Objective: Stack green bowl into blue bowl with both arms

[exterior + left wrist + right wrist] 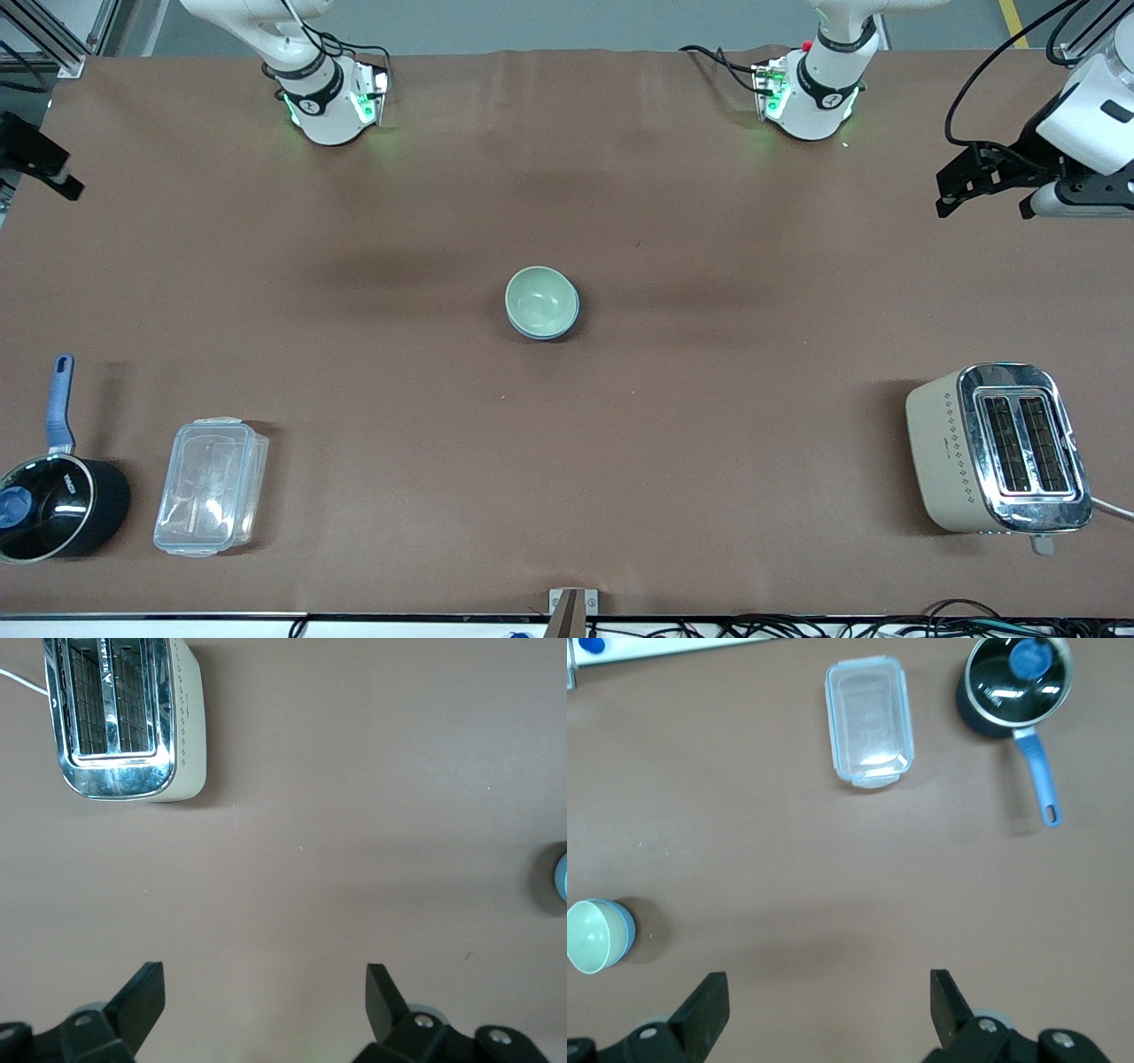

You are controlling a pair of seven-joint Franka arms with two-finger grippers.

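The pale green bowl [540, 299] sits nested inside the blue bowl [570, 322] at the middle of the table. Only the blue bowl's rim and darker outside show around it. The right wrist view shows the green bowl [590, 936] in the blue bowl [627, 935]. A sliver of the blue bowl [562, 879] shows in the left wrist view. My left gripper [983, 209] is open and empty, up over the left arm's end of the table; its wrist view [264, 997] shows bare table between its fingers. My right gripper [60, 180] is open and empty [828, 1001] over the right arm's end.
A cream and chrome toaster [997, 447] stands near the front camera at the left arm's end [124, 713]. A clear plastic lidded box [211, 486] and a black saucepan with a blue handle [55, 505] sit near the front camera at the right arm's end.
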